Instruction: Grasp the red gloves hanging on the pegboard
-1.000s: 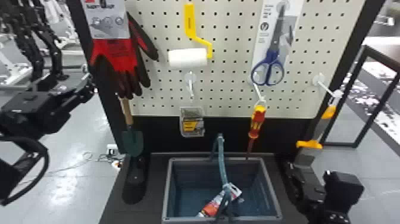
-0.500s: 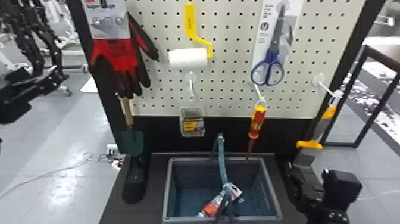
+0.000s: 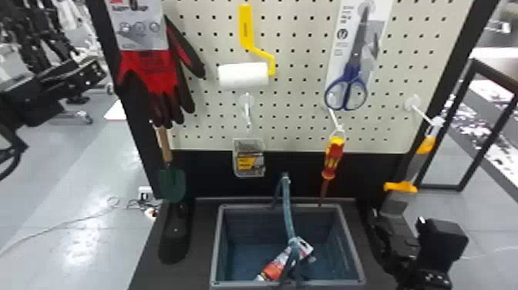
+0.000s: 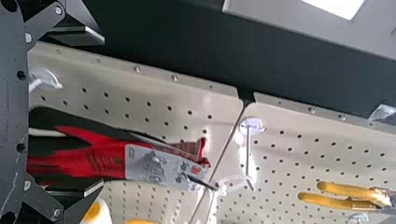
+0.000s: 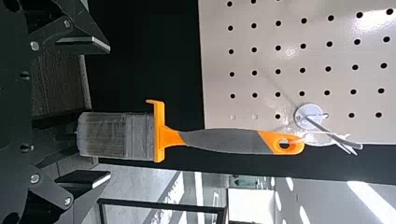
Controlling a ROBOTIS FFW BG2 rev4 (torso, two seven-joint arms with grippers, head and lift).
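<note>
**Left tool lined up on the red gloves; approach axis is the deciding factor**

Head view: The red gloves (image 3: 154,73) are hung at the upper corner of the pegboard (image 3: 300,127), cuffs and card up, fingers down, so the long axis is upright. The left tool (image 3: 86,73) is found to their outer side at about the same height, near but apart. The right tool (image 3: 389,231) is parked low at the far side of the board, well apart from the gloves. The left arm is judged the nearer by a wide margin.

Left wrist view: The left tool's fingers (image 4: 70,35) are seen spread, with nothing gripped. The gloves are framed ahead, between the lines of the two fingers and not yet touched. The opening is set across the gloves' width, square to their long axis. A straight advance is judged sufficient, provided the gloves are kept centred.

Right wrist view: The right tool is likewise spread and empty, faced toward a hanging brush (image 5: 187,137).
</note>
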